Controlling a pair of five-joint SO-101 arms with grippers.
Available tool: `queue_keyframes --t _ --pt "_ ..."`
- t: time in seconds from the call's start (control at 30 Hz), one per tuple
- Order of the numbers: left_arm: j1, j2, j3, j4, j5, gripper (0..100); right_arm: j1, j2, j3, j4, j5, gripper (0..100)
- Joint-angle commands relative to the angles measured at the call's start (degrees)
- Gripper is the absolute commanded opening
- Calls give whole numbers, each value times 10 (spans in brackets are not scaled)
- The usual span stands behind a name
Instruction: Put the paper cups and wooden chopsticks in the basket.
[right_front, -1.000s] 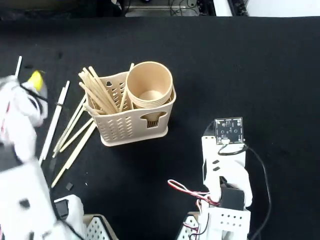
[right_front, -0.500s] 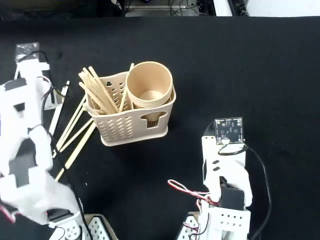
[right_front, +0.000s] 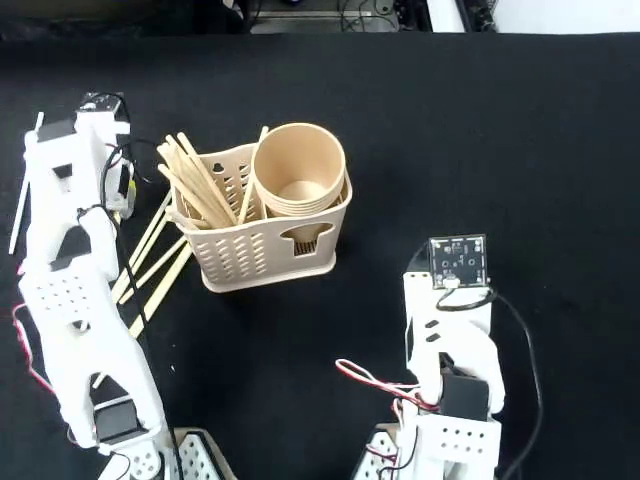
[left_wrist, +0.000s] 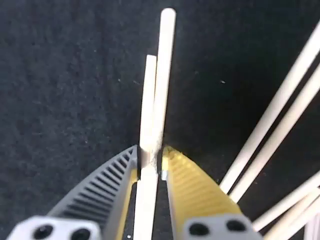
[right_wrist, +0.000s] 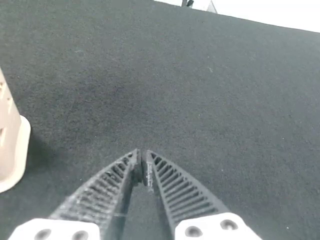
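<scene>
Left gripper (left_wrist: 150, 152) pinches a pair of wooden chopsticks (left_wrist: 159, 75) near other loose chopsticks (left_wrist: 280, 115), and right gripper (right_wrist: 142, 160) is closed, empty.

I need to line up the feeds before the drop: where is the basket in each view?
High view: basket left of centre, cups inside.
Right wrist view: its corner off to one side, ahead of the shut right hand.
Left wrist view: aimed beside it, left hand shut on two chopsticks.
Shared landmark: loose chopsticks by the basket, in the high and left wrist views.
</scene>
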Motion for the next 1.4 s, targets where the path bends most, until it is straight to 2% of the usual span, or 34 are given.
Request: queue_keyframes --t 0.0,0.2,0.4,0.67,0.87,1.03,1.1,1.23,1.37 --pt "-5 41 -92 53 -9 28 -3 -37 -2 -7 1 21" --pt "7 10 -150 120 -5 29 -3 -37 -2 -7 1 21" --pt "22 -85 -182 173 20 29 -3 -37 -2 -7 1 21" --pt "43 -236 -115 181 39 29 -3 -37 -2 -7 1 21" --pt "20 -258 -5 96 29 45 -3 -37 -2 -7 1 21" --pt "-16 -236 119 -40 -3 210 -3 -37 -2 -7 1 21" --pt "-36 -227 134 -73 -4 238 -3 -37 -2 -7 1 21" --pt "-62 -205 135 -97 -7 238 -3 -37 -2 -7 1 21" --pt "-52 -174 140 -98 -55 238 -3 -37 -2 -7 1 21"
